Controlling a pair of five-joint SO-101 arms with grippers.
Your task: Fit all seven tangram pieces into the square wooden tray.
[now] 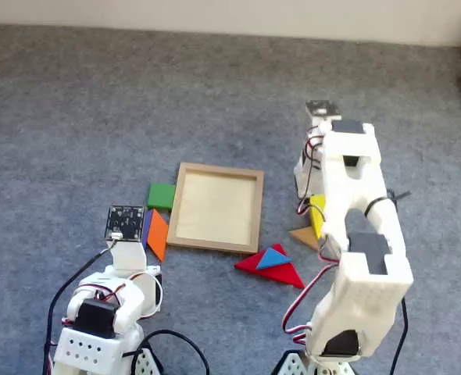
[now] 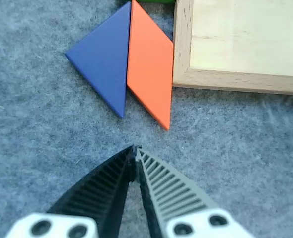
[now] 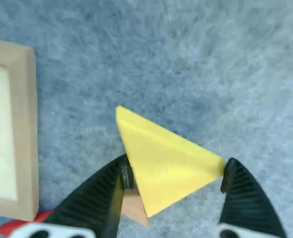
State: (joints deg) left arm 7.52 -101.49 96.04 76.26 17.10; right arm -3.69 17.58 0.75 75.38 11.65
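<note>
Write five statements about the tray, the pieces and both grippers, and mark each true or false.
1. The wooden tray has no pieces in it. True.
2. The left gripper holds the orange piece. False: it is shut on nothing, short of the orange piece.
3. The right gripper holds the yellow triangle. True.
4. The light blue triangle lies inside the tray. False: it lies on the red triangle, outside the tray.
5. The orange piece lies edge to edge with the dark blue triangle. True.
</note>
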